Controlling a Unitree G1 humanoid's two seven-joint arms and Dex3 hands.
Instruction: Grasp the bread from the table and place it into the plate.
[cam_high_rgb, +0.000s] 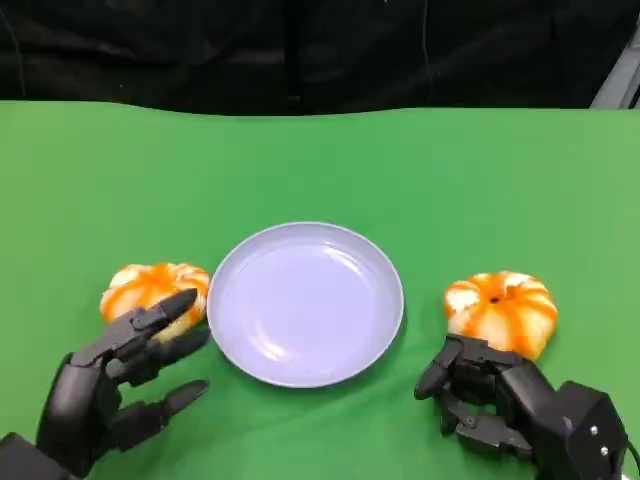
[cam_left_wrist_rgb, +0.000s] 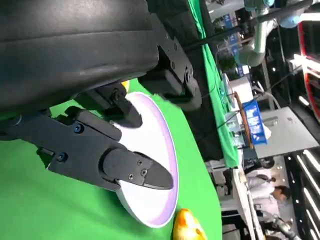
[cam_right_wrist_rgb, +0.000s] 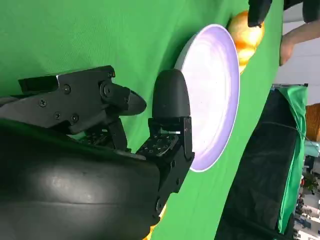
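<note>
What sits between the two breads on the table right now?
The plate, with nothing on it, lies between the left bread and the right bread, on the green table. The head view shows this plainly.

Green table cover (cam_high_rgb: 320, 160); black backdrop (cam_high_rgb: 300, 50) behind.

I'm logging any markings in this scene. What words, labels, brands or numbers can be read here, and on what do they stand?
None can be read.
Blue banner beyond the table, left wrist view: light marks, too small and blurred to read.
Plate, both breads, left robot hand, right robot hand: no text visible.
</note>
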